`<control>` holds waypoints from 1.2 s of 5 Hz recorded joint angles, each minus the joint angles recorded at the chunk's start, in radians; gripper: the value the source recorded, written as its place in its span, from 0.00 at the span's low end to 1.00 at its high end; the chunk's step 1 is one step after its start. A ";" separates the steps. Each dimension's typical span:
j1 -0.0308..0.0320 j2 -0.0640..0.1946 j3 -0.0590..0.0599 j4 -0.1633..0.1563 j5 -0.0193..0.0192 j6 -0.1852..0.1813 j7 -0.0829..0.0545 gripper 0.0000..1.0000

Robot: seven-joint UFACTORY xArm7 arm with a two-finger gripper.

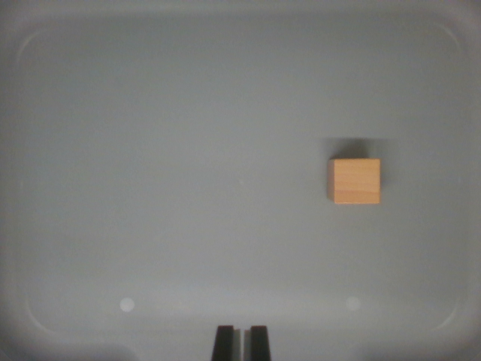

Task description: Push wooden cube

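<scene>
A small light-wooden cube (354, 181) rests on the grey floor of a tray, right of the wrist view's middle. My gripper (241, 335) shows at the bottom edge as two black fingertips held open with a gap between them, holding nothing. The cube lies well above and to the wrist view's right of the fingertips, apart from them.
The grey tray (30, 316) has a raised rounded rim along all four edges of the view. Two pale round spots (127, 304) mark the floor near the bottom. Bare floor spreads to the left of the cube.
</scene>
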 joint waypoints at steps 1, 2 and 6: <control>-0.0008 0.001 -0.001 -0.006 0.0001 -0.007 -0.002 0.00; -0.0008 0.001 -0.001 -0.006 0.0001 -0.007 -0.002 0.00; -0.0040 0.006 -0.004 -0.030 0.0007 -0.037 -0.008 0.00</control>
